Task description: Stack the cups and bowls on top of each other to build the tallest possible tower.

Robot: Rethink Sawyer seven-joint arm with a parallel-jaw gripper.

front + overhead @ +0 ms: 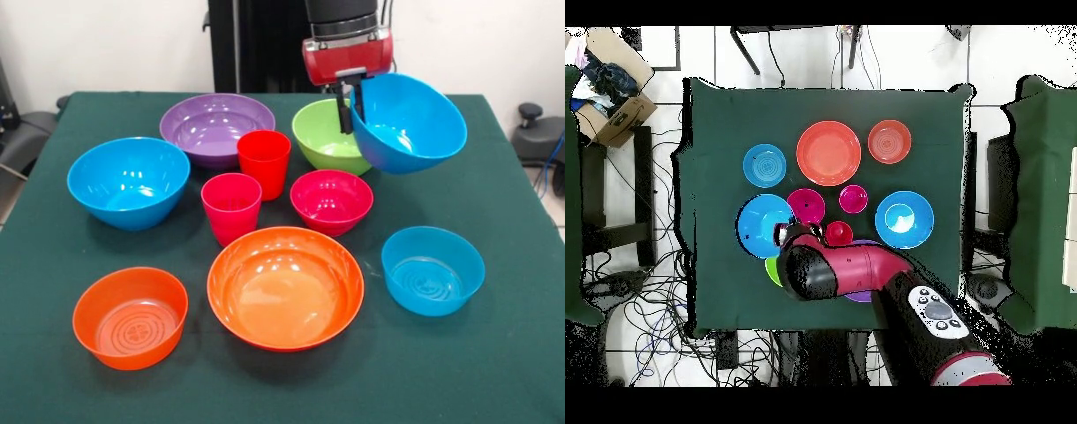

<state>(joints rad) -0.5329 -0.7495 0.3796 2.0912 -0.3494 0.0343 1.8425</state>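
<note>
Item: claw (347, 108), clenched on the rim of a large blue bowl (408, 122), which hangs tilted and clear of the green surface (512, 353).

Landmark: large orange bowl (285, 287), upright on the surface. Places given in the front view.
- Small ringed-bottom orange bowl (130, 316): left of it, apart.
- Light blue bowl (433, 269): right of it, apart.
- Pink-magenta cup (231, 208): just behind it, towards the left.
- Small magenta bowl (331, 201): just behind it, towards the right.
- Red-orange cup (264, 163): behind the pink-magenta cup.
- Second large blue bowl (128, 182): behind and well left.
- Purple bowl (216, 128): farther behind.
- Lime green bowl (328, 134): farther behind, partly hidden by the lifted bowl.

Progress, judged: nothing nested yet; no tower begun. One bowl lifted; every placing remains.
</note>
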